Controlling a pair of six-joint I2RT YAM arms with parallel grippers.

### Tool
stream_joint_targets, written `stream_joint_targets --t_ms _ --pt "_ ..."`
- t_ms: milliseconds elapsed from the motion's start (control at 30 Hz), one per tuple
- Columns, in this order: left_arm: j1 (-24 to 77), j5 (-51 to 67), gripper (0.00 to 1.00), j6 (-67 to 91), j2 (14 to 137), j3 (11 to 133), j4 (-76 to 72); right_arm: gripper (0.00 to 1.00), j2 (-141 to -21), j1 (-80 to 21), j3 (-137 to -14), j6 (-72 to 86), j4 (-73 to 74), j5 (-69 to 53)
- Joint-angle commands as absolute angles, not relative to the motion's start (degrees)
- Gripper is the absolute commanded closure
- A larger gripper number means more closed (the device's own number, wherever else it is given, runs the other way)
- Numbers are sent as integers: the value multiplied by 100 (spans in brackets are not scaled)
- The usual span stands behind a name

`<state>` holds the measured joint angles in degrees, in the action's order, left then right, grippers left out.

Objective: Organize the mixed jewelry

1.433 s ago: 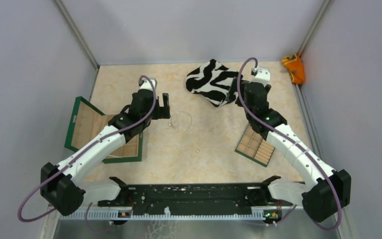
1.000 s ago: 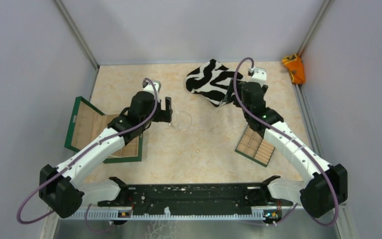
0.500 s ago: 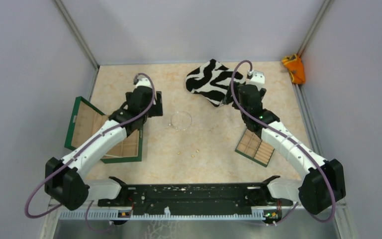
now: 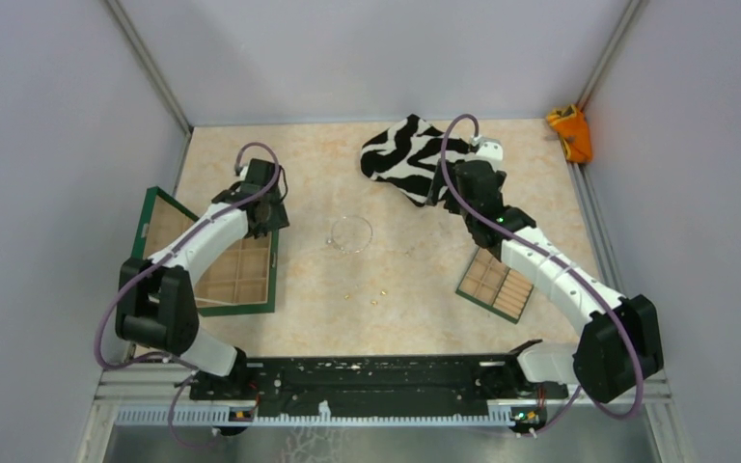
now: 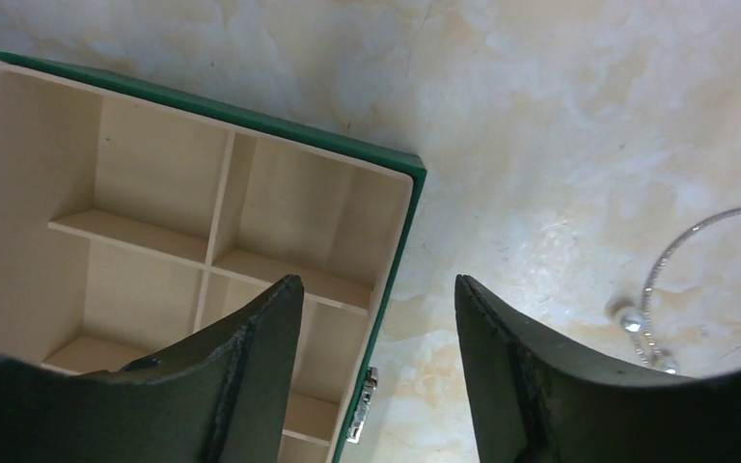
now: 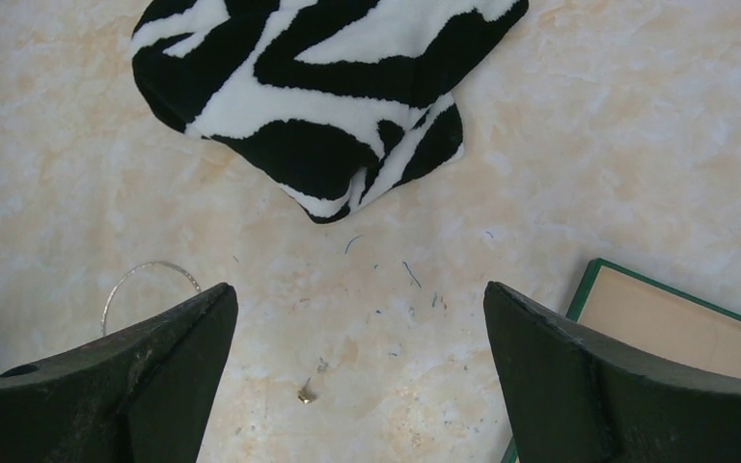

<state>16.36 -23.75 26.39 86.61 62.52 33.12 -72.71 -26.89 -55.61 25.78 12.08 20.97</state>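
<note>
The thin silvery hoop lies flat on the marble table; part of it shows in the left wrist view and the right wrist view. A few tiny gold specks lie nearer me; one shows in the right wrist view. My left gripper is open and empty, above the right rim of the green box, left of the hoop. My right gripper is open and empty, above the table near the zebra cloth's front edge.
The zebra-striped cloth lies at the back centre. A second green tray with wooden compartments sits under the right arm. An orange object sits in the back right corner. Grey walls enclose the table.
My left arm has swung left, away from the hoop, to above the green box's rim. My right gripper has shifted slightly left along the cloth's edge. The hoop has not moved.
</note>
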Motion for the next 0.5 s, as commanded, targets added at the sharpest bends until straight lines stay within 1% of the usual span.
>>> stream_joint_targets --t_ms 0,67,200,300,367,433,467 --pt "1484 -1909 40 2564 8911 6022 2851 2 -6990 -2744 -5584 2648 1169 2080" --pt "1477 -1808 48 2542 9085 6062 2849 2 -6951 -2746 -5570 2653 1233 2107" --pt "1477 -1361 54 2295 9245 6030 2610 2 -6844 -2751 -5460 2694 1256 2136" --pt "1477 -1230 65 2270 9451 6145 2653 2 -6823 -2751 -5404 2720 1236 2145" --pt "1477 -1076 76 2207 9523 6221 2593 2 -6819 -2751 -5372 2731 1229 2145" --pt "1479 -816 84 2077 9530 6297 2432 2 -6829 -2751 -5361 2750 1239 2151" --pt "1485 -674 86 1977 9534 6346 2319 2 -6829 -2751 -5349 2754 1239 2151"
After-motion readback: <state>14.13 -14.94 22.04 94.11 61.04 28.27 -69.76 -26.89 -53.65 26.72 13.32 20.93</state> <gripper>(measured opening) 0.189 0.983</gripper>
